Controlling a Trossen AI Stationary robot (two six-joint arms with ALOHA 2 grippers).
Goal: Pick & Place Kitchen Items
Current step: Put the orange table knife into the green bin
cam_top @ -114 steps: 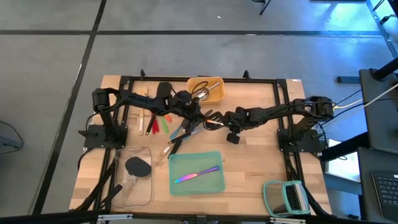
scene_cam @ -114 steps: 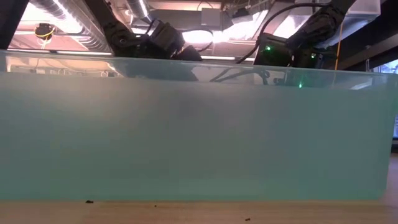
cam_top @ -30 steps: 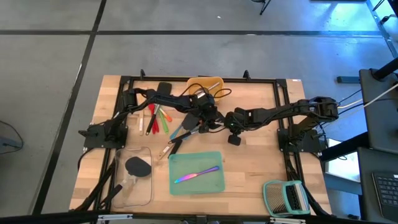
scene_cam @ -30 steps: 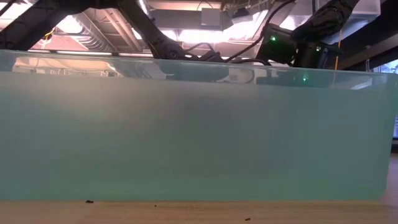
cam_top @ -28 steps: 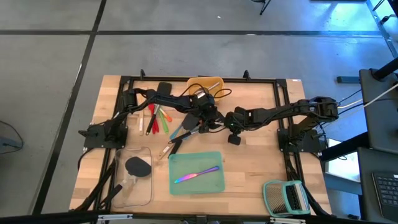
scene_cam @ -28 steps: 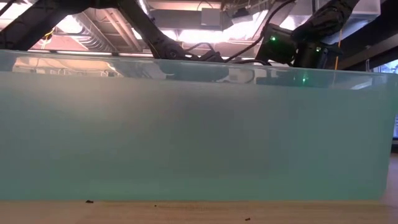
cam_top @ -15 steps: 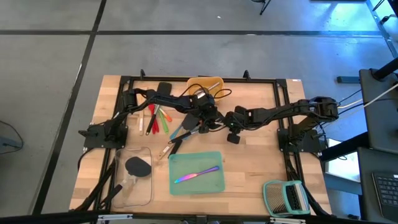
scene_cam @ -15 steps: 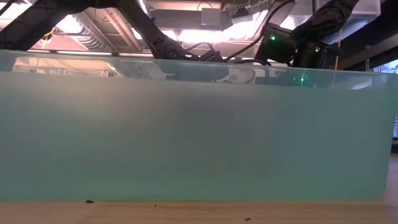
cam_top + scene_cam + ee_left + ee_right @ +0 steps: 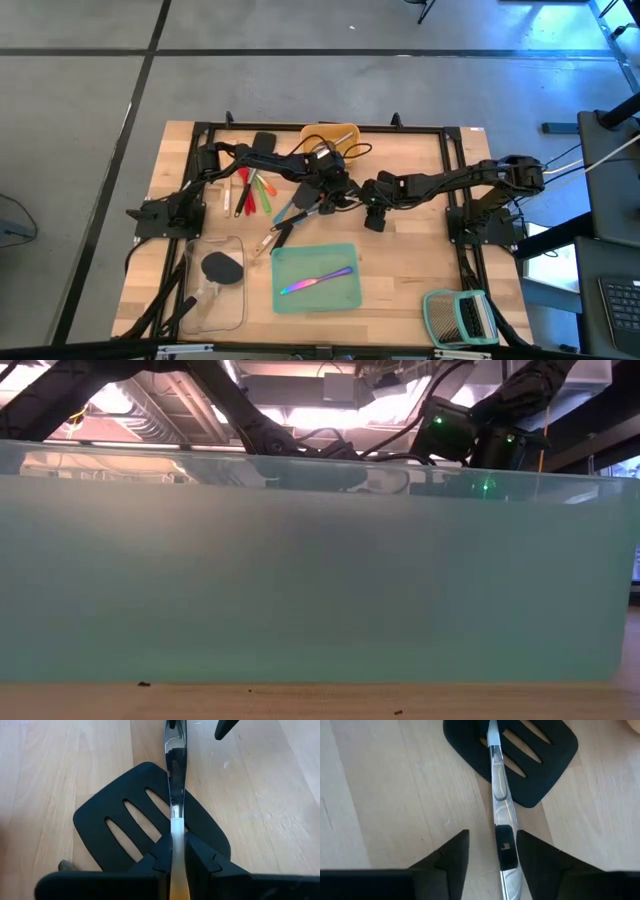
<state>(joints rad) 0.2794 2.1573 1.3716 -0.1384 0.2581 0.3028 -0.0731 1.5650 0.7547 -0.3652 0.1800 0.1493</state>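
Steel-handled utensil (image 9: pixel 176 795) spans mid-worktop (image 9: pixel 420 260) above black slotted turner (image 9: pixel 125 820), clamped at one end by left tool (image 9: pixel 174 851); right tool (image 9: pixel 492 852) straddles other end, fingers apart. Risk: w/ single-end grip, utensil may pivot, sag, snag turner.

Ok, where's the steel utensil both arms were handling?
Mid-table in the high view, the steel utensil hangs over the black slotted turner, clamped by the left gripper; the right gripper straddles its other end, open.

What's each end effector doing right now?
Left end effector: closed on the steel utensil handle, above the slotted turner.
Right end effector: open around the same handle.
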